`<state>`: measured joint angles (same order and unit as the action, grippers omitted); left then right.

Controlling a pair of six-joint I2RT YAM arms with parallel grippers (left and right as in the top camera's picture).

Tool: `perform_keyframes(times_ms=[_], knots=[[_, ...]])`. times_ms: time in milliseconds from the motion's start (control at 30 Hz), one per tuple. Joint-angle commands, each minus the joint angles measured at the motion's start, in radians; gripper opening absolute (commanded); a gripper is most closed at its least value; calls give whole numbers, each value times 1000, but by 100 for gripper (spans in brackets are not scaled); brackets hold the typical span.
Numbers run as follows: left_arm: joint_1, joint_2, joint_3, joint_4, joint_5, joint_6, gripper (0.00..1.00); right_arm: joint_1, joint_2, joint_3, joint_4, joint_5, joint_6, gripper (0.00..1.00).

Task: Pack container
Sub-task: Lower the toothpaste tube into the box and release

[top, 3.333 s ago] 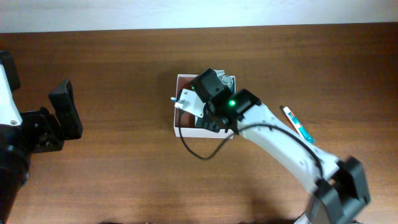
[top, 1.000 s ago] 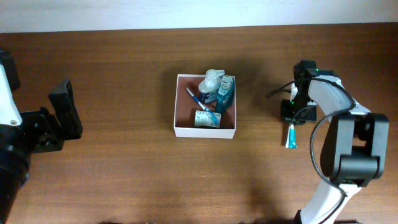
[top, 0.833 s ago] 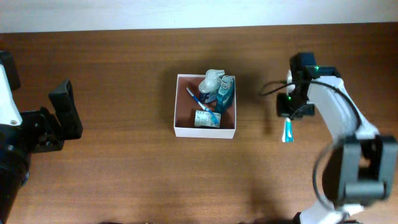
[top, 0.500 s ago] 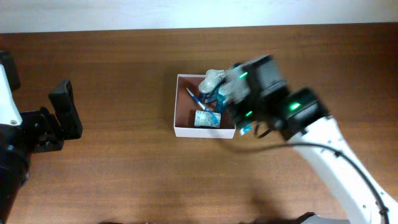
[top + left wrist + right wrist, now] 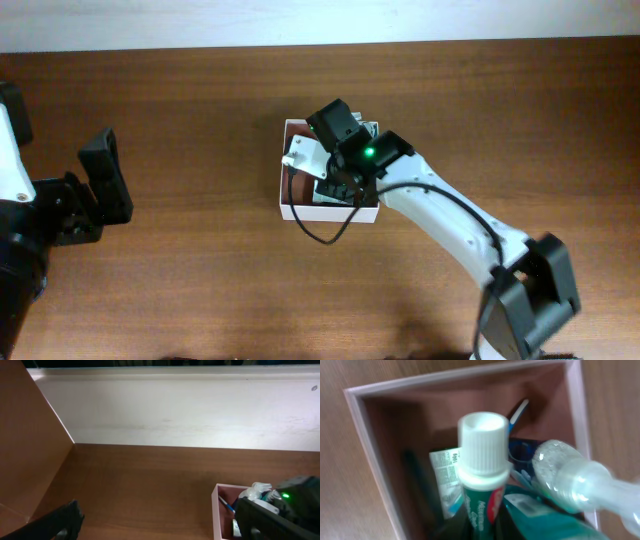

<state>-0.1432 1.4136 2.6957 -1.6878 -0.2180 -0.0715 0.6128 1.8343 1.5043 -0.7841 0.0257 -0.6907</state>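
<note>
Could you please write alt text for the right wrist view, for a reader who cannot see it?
A green toothpaste tube with a white cap fills the centre, poised over the container, a white-walled box with a reddish-brown inside. In the box lie a clear bottle, a green-and-white packet and a blue-and-white stick.
</note>
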Motion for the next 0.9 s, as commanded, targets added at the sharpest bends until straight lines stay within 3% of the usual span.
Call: perform_keyframes(times_ms=[0, 33, 67, 133, 300, 500, 733, 867], knots=[[4, -2, 2, 1, -11, 9, 99, -8, 19, 2, 12, 7, -37, 52], [4, -2, 2, 0, -11, 9, 99, -4, 18, 3, 13, 9, -34, 63], [4, -2, 2, 0, -11, 9, 100, -2, 12, 6, 10, 9, -34, 99], [4, -2, 2, 1, -11, 9, 99, 8, -6, 24, -14, 17, 3, 99], [4, -2, 2, 1, -11, 9, 99, 16, -97, 123, -148, 50, 299, 99], [4, -2, 2, 1, -11, 9, 99, 15, -233, 300, -341, 51, 551, 99], [4, -2, 2, 0, -11, 9, 99, 14, -391, 352, -442, 65, 595, 99], [4, -2, 2, 1, -11, 9, 99, -3, -484, 353, -467, 199, 645, 99]])
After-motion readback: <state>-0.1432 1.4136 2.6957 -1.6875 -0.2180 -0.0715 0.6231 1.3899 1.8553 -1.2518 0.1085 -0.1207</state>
